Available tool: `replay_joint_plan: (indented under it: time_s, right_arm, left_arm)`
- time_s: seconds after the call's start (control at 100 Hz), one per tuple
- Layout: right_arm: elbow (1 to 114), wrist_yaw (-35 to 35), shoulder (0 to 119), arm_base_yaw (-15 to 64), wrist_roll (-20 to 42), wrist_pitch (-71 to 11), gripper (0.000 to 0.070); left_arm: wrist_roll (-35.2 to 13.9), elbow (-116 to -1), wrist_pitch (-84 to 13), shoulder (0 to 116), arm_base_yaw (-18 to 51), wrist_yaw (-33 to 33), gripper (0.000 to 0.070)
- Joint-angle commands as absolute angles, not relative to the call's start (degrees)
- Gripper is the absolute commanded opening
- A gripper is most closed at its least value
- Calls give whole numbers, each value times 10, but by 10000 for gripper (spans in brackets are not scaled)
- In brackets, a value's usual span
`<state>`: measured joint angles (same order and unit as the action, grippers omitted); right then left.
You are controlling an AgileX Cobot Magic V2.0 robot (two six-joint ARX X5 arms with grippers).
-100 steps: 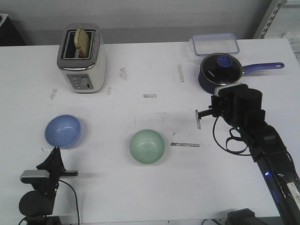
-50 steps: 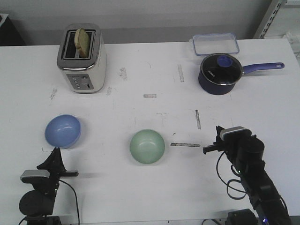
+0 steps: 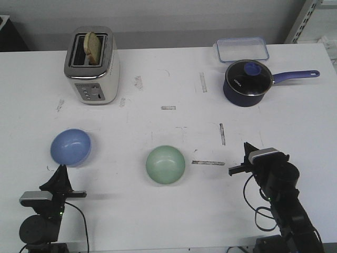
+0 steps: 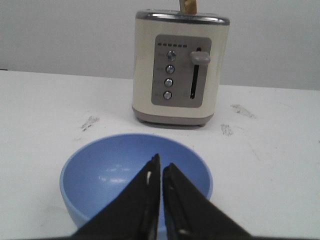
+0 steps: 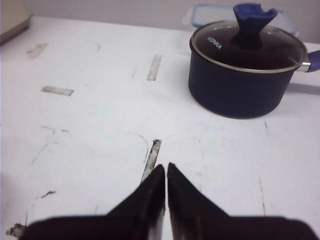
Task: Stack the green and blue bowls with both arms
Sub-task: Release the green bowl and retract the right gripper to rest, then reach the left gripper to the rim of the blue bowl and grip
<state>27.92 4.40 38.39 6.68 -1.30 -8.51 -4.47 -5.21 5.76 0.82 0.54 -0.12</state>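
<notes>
The periwinkle blue bowl [image 3: 70, 147] sits upright at the front left of the white table; it fills the left wrist view [image 4: 100, 175] just beyond my fingertips. The mint green bowl [image 3: 165, 164] sits upright near the front middle. My left gripper [image 3: 61, 171] is shut and empty, low at the table's front edge, just in front of the blue bowl [image 4: 161, 162]. My right gripper [image 3: 246, 147] is shut and empty, low at the front right, well to the right of the green bowl; in the right wrist view [image 5: 165, 169] it points at bare table.
A cream toaster [image 3: 92, 66] with a slice of toast stands at the back left. A dark blue long-handled saucepan [image 3: 247, 83] with a glass lid and a clear plastic container [image 3: 241, 49] stand at the back right. Tape marks dot the table [image 3: 168, 211].
My right arm has drawn back from near the saucepan to the table's front right and lowered. The left arm and both bowls have not moved.
</notes>
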Motion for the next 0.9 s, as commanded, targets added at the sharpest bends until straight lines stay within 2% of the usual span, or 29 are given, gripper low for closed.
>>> replay_joint_plan:
  time_s: [0.0,0.15,0.34,0.43,0.5,0.61,0.69,0.73,0.89]
  right_arm:
    - [280,44,387,67,-17,-80,0]
    - [280,44,387,67,-17,-80,0]
    - [280,45,387,67,-16,-80,0]
    - [280,45,387,67,-16,-80,0]
    - [280,45,387,67,-16,-80,0]
    - [280,45,387,67,-16,-81,0]
    - [280,45,387,67,-16,-82,0]
    - [280,45,387,67,-16,-82,0]
    - [280,45,387,67,-16,-82,0]
  left_arm:
    - [-46,-97,75,16,5,-5,1]
    - [-18,-208,58,84,4,-6,1]
    - [38,-392,-37,228,4,-6,3]
    - [46,-462,-72,294,4,-6,22]
    - [45,-507,-92,343,4,-15,117]
    - [45,-551,-110,411,3,-44,394]
    - [45,-558,-111,445,3,-61,527]
    - [45,-558,-114,460,3,-74,548]
    - [39,-558,-172,515,-24,-101,548]
